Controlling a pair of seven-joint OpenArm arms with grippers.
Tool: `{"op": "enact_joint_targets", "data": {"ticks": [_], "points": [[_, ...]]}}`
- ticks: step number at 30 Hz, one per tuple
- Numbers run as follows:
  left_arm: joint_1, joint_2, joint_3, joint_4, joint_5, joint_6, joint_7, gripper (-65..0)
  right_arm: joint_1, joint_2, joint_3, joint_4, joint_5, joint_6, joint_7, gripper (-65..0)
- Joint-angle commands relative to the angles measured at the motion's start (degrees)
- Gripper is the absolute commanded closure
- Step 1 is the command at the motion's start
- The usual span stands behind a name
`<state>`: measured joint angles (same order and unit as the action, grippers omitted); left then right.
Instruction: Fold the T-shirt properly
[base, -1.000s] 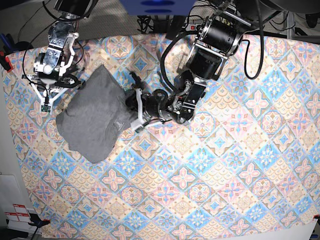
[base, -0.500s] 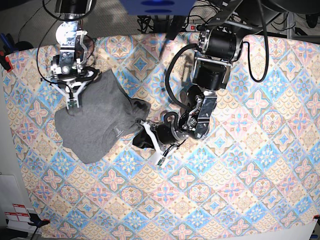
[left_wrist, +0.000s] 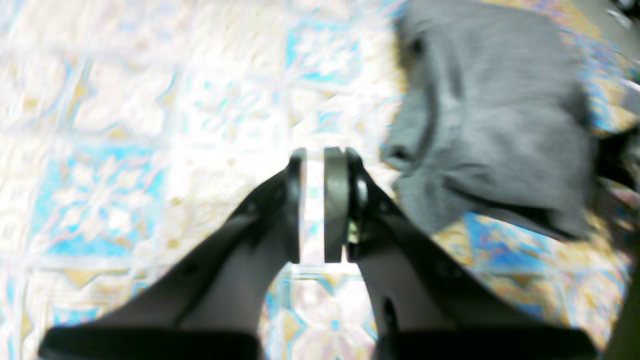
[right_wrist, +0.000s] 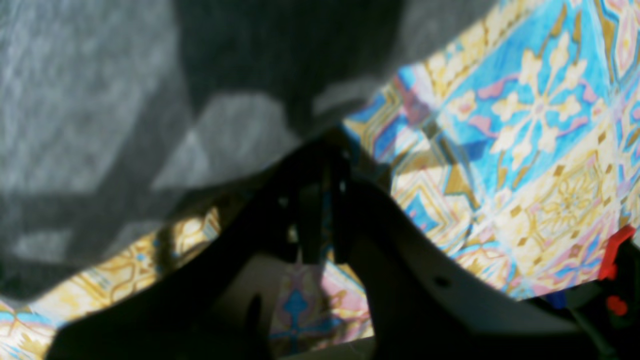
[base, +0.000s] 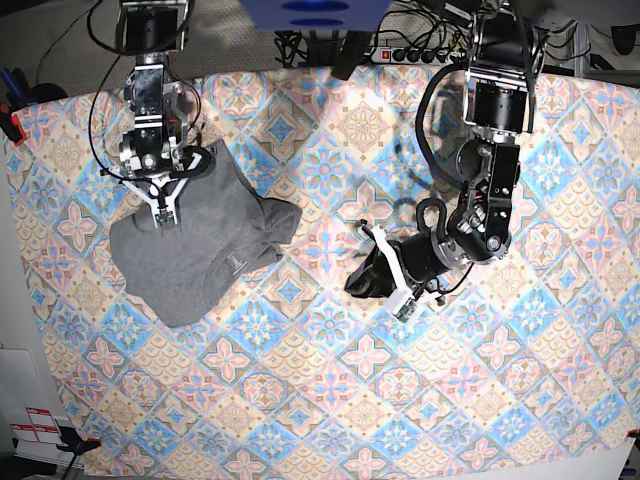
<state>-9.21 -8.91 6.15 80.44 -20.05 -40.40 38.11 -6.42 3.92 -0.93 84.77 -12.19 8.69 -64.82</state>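
The T-shirt (base: 195, 245) lies bunched, long axis diagonal, both claws pressed together, empty.

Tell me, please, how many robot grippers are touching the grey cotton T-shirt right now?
0, apparently. The right gripper sits over the heather-grey cotton T-shirt at its upper edge, though contact itself is not clearly visible. The left gripper is apart, over the diamond-patterned tablecloth.

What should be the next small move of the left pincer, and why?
Probably it should stay shut and keep drawing away from the T-shirt. The left pincer hangs shut and empty over the tablecloth, apart from the shirt, which lies bunched with a loose flap near its right edge, not folded flat.
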Motion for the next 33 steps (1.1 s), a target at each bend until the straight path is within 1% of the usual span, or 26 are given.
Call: {"op": "enact_joint_targets", "data": {"ticks": [1, 4, 7, 10, 13, 16, 20, 22, 23, 28, 30, 31, 33], "points": [[0.11, -1.07, -1.98, 2.06, -1.18, 0.40, -0.88, -6.0, 1.10, -1.07, -1.22, -1.56, 5.02, 1.38, 4.11, -5.0], [2.05, -1.42, -6.46, 3.47, -1.79, 0.40, -0.88, -6.0, 1.71, -2.21, -4.30, -1.65, 5.02, 1.38, 4.38, -4.9], [3.19, -1.77, -9.63, 3.73, -1.62, 0.40, -0.88, -6.0, 2.59, -3.00, -9.84, -1.48, 5.02, 1.38, 4.29, -4.9], [3.89, -3.09, -10.86, 3.73, -1.53, 0.40, -0.88, -6.0, 4.09, -3.44, -16.17, 0.37, 5.02, 1.38, 4.55, -4.9], [4.42, -4.24, -11.03, 3.64, -1.35, 0.40, -0.88, -6.0, 4.35, -3.44, -20.65, 4.33, 5.02, 1.38, 4.38, -4.9], [5.83, -5.55, -11.03, 3.82, -1.79, 0.40, -0.88, -6.0, 4.88, -3.70, -21.09, 7.40, 5.02, 1.38, 3.59, -4.9], [8.29, -6.96, -10.77, 4.43, -1.79, 0.40, -0.88, -5.6, 4.61, -3.88, -21.09, 9.95, 5.02, 1.29, 0.16, -4.9], [10.22, -7.58, -10.68, 6.54, -1.44, 0.40, -0.88, -5.4, 3.82, -3.44, -20.21, 12.06, 4.93, 1.11, -0.90, -4.9], [11.63, -8.10, -10.68, 8.30, -1.44, 0.40, -0.88, -5.3, 2.59, -3.44, -18.46, 13.38, 4.76, 1.11, -1.34, -4.9], [18.84, -10.39, -10.68, 18.32, -1.35, 0.40, -0.88, -5.3, -1.72, -3.79, -6.50, 22.17, 4.67, 1.11, -1.78, -4.9], [22.09, -11.27, -10.86, 22.10, -1.35, 0.40, -0.88, -5.3, -3.12, -3.79, -2.37, 24.37, 4.67, 1.11, -4.33, -4.9], [23.59, -11.53, -11.12, 23.60, -1.35, 0.40, -0.88, -5.3, -3.30, -3.79, -1.05, 24.72, 4.67, 1.11, -6.00, -4.9], [26.31, -11.62, -11.21, 25.80, -1.35, 0.40, -0.96, -5.3, -3.56, -3.53, 0.62, 25.34, 4.58, 1.11, -7.49, -4.9]]}}
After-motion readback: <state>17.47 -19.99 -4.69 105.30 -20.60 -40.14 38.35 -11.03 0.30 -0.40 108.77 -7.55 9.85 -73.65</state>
